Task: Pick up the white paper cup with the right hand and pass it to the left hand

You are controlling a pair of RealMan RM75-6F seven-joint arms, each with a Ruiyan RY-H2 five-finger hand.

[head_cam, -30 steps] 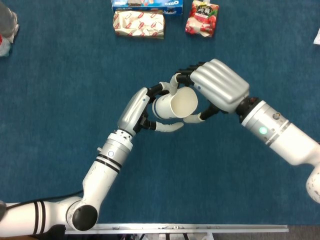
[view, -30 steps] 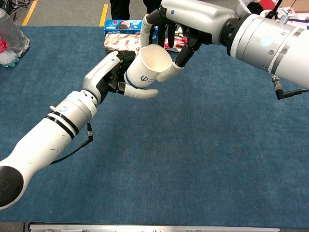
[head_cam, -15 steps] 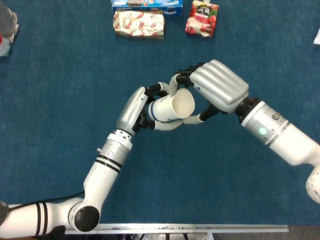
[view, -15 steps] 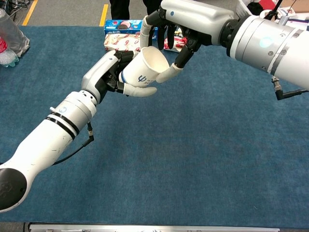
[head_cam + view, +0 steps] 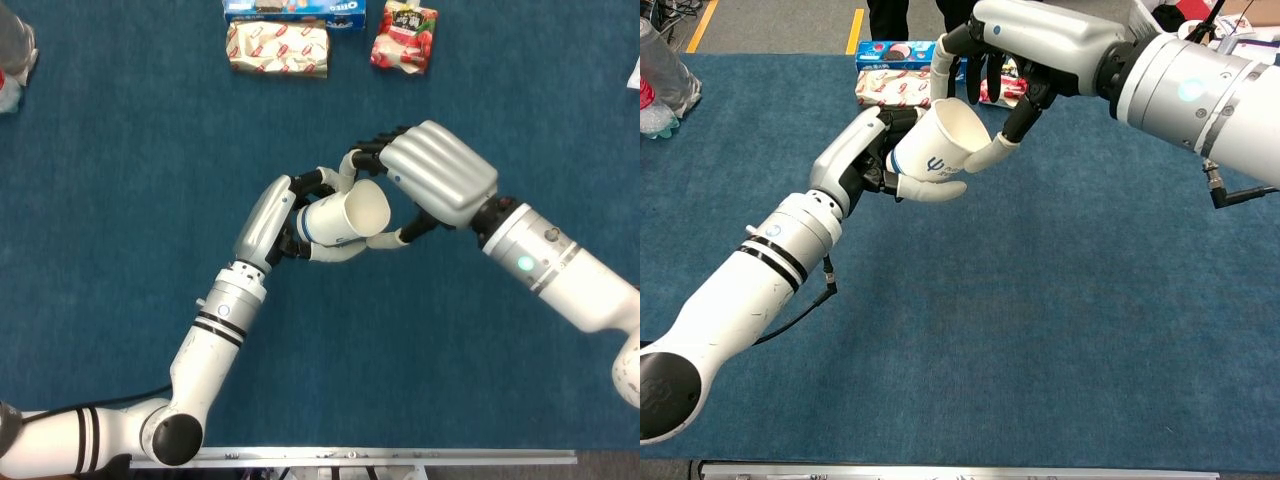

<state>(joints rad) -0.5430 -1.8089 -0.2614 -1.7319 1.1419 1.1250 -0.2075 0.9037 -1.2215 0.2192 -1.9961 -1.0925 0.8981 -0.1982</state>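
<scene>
Chest view: mid-frame above the bench, the white paper cup (image 5: 940,148) lies tilted for handover, right hand (image 5: 1025,45) pinching its rim, left hand (image 5: 875,155) wrapping its base.

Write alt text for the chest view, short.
Both robot hands meet on a white paper cup held above a blue table: the left hand grips its base, the right hand its rim. Snack packets lie behind.
</scene>
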